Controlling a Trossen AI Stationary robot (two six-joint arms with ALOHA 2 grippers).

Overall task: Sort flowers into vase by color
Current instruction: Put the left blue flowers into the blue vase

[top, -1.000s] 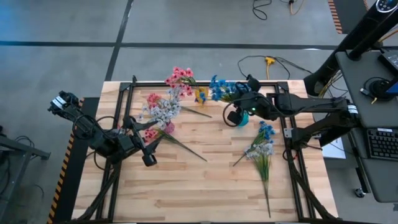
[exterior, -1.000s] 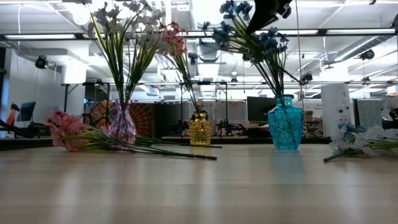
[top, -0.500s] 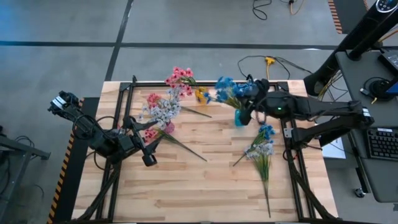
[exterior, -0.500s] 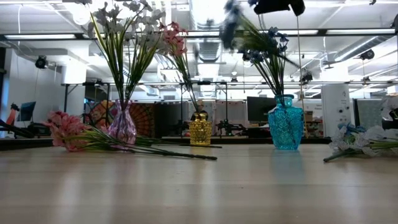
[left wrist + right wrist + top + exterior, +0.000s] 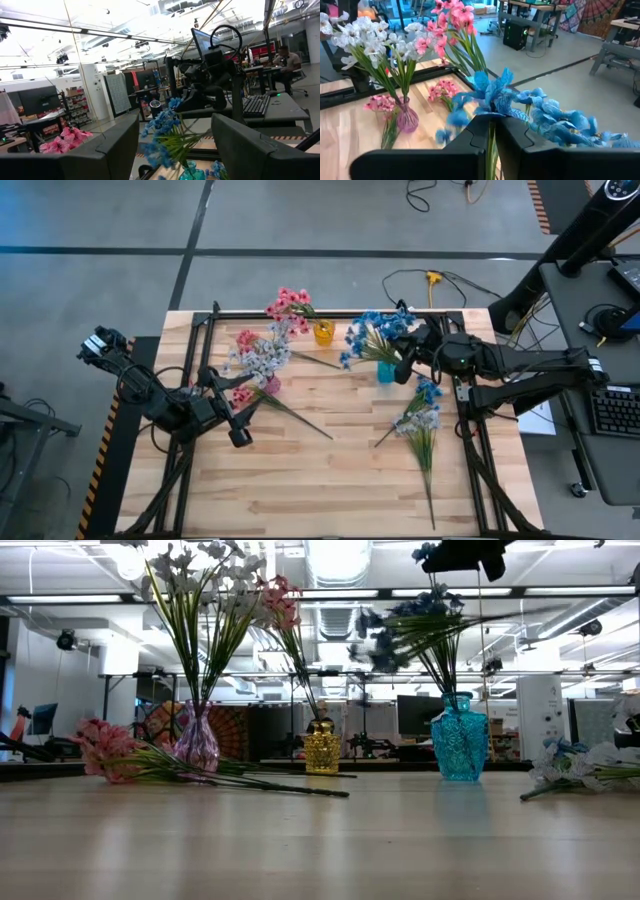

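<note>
My right gripper (image 5: 403, 358) hovers over the blue vase (image 5: 386, 371), shut on a blue flower sprig (image 5: 364, 340); its blossoms (image 5: 496, 93) point toward the table's left. More blue flowers (image 5: 437, 606) stand in that vase (image 5: 460, 745). White flowers (image 5: 256, 360) stand in the purple vase (image 5: 197, 743), and pink ones (image 5: 290, 304) in the yellow vase (image 5: 323, 333). A pink sprig (image 5: 245, 392) and a blue-white bunch (image 5: 424, 412) lie flat on the table. My left gripper (image 5: 240, 438) waits open at the table's left, holding nothing. My right gripper pinches the blue sprig's thin green stems (image 5: 492, 131) between its two fingers, below the blossoms. The fingers come almost level from the table's right. The sprig lies nearly level above the blue vase; whether its lower end is in the vase I cannot tell.
A black frame (image 5: 330, 314) runs along the table's edges. The lying pink sprig's long stem (image 5: 300, 420) crosses the table's middle. Bare wood (image 5: 320, 490) fills the near half. Cables (image 5: 430, 278) lie on the floor behind the table.
My right gripper has drawn back toward the table's right edge and risen slightly, rolling as it went. The blue sprig it holds has swung from upright over the blue vase to almost level, blossoms toward the table's left.
</note>
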